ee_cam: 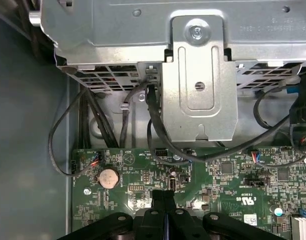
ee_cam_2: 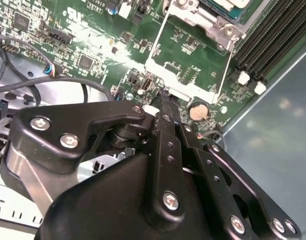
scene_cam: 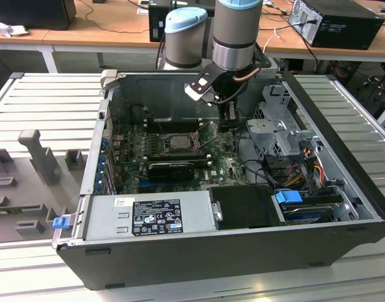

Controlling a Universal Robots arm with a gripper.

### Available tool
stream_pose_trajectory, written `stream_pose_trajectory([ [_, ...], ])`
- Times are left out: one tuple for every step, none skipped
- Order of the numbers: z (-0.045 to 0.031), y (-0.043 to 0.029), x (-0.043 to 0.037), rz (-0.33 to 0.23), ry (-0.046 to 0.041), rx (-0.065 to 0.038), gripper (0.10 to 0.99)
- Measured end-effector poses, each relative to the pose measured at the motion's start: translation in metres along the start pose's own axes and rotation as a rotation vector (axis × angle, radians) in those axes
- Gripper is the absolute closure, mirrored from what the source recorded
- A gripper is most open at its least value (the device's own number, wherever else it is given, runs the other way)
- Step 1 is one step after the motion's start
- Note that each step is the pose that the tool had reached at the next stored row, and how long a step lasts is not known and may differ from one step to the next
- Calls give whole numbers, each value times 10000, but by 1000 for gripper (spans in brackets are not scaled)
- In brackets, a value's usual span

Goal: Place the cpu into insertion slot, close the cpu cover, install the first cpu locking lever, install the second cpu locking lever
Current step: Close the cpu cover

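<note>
The arm reaches down into the open computer case (scene_cam: 199, 267) on the ribbed grey surface (scene_cam: 48, 100); the pincer (scene_cam: 232, 113) hangs low over the green motherboard (scene_cam: 224, 167), just to the exterior view's right of the insertion slot (scene_cam: 162, 143). In both wrist views the black fingers (ee_cam: 159, 200) are pressed together, only a thin seam between them. The cpu (scene_cam: 180, 142) sits flat in the slot, silvery face up. In the second wrist view the cpu cover (ee_cam_2: 185, 86) is swung open off the slot, green board showing through its square cut-out; the pincer (ee_cam_2: 162, 97) has its tips right at the cover's free edge, and whether they actually touch it cannot be told. A round coin battery (ee_cam_2: 198, 111) lies just beside those tips; the long black memory slots (ee_cam_2: 273, 40) run along the slot's far side. In the first wrist view a grey metal drive cage (ee_cam: 198, 90) stands beyond the board's edge, black cables (ee_cam: 158, 130) looping beneath it.
</note>
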State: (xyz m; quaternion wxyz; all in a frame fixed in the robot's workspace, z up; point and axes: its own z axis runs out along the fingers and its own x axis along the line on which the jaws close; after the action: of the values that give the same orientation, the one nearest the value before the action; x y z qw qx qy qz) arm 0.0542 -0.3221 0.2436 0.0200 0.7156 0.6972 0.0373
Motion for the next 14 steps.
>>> stream_pose_trajectory([
  [1,-5,0,1,-2,23,980],
  [1,-10,0,-11,2,58,980],
  [1,-16,-1,-11,4,76,980],
  [0,-16,0,-18,4,117,980],
  [-5,-16,0,-31,5,210,980],
  [-11,-15,0,-37,2,262,980],
  [-16,-15,0,-38,3,295,980],
  [-33,-14,0,-37,1,314,980],
  [-45,-13,1,-36,1,314,980],
  [-48,-13,1,-35,2,315,980],
  [-48,-12,1,-36,4,314,980],
  [-48,-14,1,-37,4,314,980],
  [-49,-17,1,-38,2,315,980],
  [-49,-22,0,-38,2,315,980],
])
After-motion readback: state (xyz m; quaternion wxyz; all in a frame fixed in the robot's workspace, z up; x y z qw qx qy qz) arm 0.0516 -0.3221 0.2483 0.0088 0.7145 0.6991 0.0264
